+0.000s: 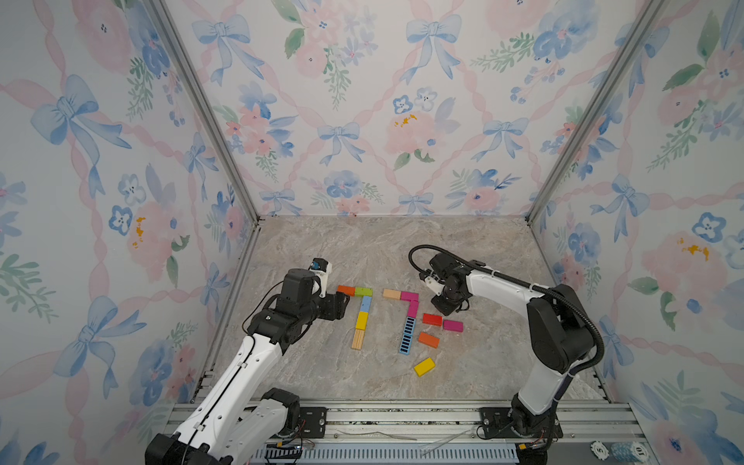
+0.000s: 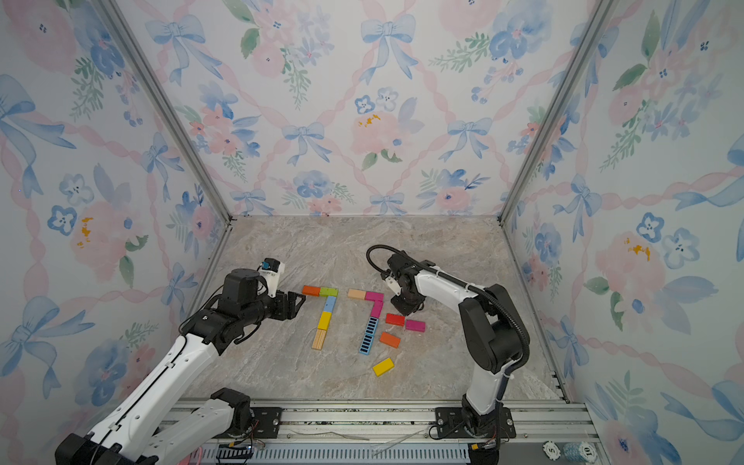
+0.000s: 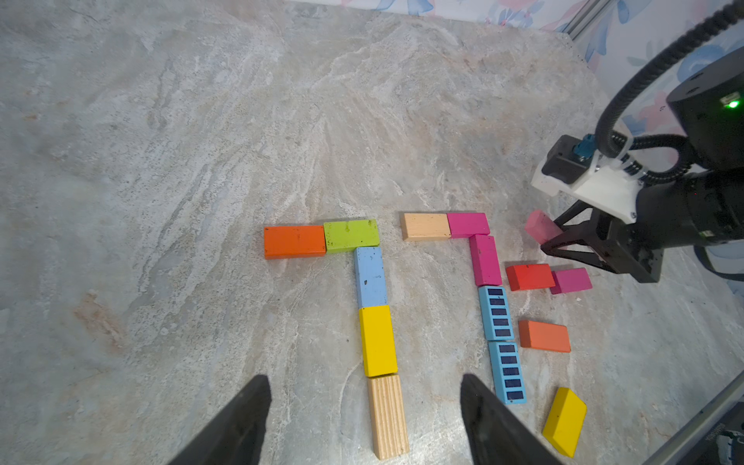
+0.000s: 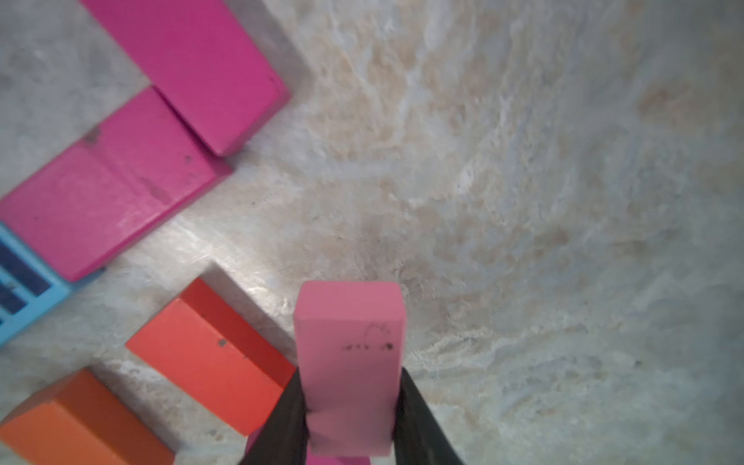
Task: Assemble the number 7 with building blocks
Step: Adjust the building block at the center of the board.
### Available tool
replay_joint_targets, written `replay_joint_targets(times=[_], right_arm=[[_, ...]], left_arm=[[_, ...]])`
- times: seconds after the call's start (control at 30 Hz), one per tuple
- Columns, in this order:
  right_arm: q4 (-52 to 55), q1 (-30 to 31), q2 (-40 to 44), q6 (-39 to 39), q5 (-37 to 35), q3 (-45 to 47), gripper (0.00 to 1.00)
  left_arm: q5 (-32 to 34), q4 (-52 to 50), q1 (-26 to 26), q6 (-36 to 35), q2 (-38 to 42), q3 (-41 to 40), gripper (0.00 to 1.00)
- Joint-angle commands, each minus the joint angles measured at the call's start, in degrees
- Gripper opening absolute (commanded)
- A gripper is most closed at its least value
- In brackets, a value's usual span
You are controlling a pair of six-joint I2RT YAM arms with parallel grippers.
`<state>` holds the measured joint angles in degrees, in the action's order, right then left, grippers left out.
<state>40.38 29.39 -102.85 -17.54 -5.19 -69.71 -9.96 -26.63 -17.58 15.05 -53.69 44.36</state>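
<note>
R pincer (image 4: 350,386) clamped on pink blk (image 4: 349,334), at 3 o'clock of 2nd 7 (image 1: 411,309) | L pincer (image 3: 365,380) wide, empty, 9 o'clock of 1st 7 (image 1: 365,304) | step: pickup | next, prob.: lift straight, clear of red blk (image 4: 213,354).

A robot lab booth: floral-papered walls (image 1: 362,120), aluminium framing (image 1: 208,116), marble-look tabletop (image 1: 362,249).
</note>
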Motion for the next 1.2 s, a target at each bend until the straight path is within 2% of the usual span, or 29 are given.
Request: replay_joint_targets(times=[0.0, 0.2, 0.3, 0.4, 0.47, 0.57, 0.63, 0.87, 1.17], right_arm=[[2.9, -0.9, -0.7, -12.2, -0.3, -2.9, 0.37], [7.5, -2.6, -4.5, -22.9, 2.4, -7.1, 0.38], [7.0, -3.2, -5.9, -23.8, 3.4, -7.8, 0.38], [6.3, -4.5, -6.0, -21.8, 5.9, -8.2, 0.38], [2.2, -5.3, -3.4, -18.1, 8.1, -6.2, 0.41], [-2.5, -6.4, 0.6, -12.5, 10.9, -3.0, 0.55], [-2.6, -6.8, 1.2, -9.6, 11.8, -2.8, 0.59], [-1.0, -5.9, 0.0, -0.9, 12.9, -2.3, 0.62], [-2.4, -4.9, -3.1, 1.0, 8.8, -1.2, 0.61]], left_arm=[[-1.1, 1.2, 0.4, -1.5, 0.7, -1.1, 0.77], [-1.2, 1.6, 0.4, -1.8, 1.5, -1.5, 0.77], [-1.2, 1.6, 0.4, -1.8, 1.3, -1.5, 0.77], [-1.2, 1.7, 0.4, -1.8, 1.2, -1.5, 0.77], [-1.0, 1.6, 0.4, -1.8, 1.3, -1.5, 0.77], [-0.9, 1.6, 0.5, -1.8, 1.2, -1.5, 0.77], [-1.0, 1.6, 0.6, -1.8, 1.0, -1.5, 0.77], [-1.2, 1.6, 0.9, -1.8, 1.3, -1.5, 0.77], [-1.5, 1.6, 0.9, -1.8, 1.5, -1.5, 0.77]])
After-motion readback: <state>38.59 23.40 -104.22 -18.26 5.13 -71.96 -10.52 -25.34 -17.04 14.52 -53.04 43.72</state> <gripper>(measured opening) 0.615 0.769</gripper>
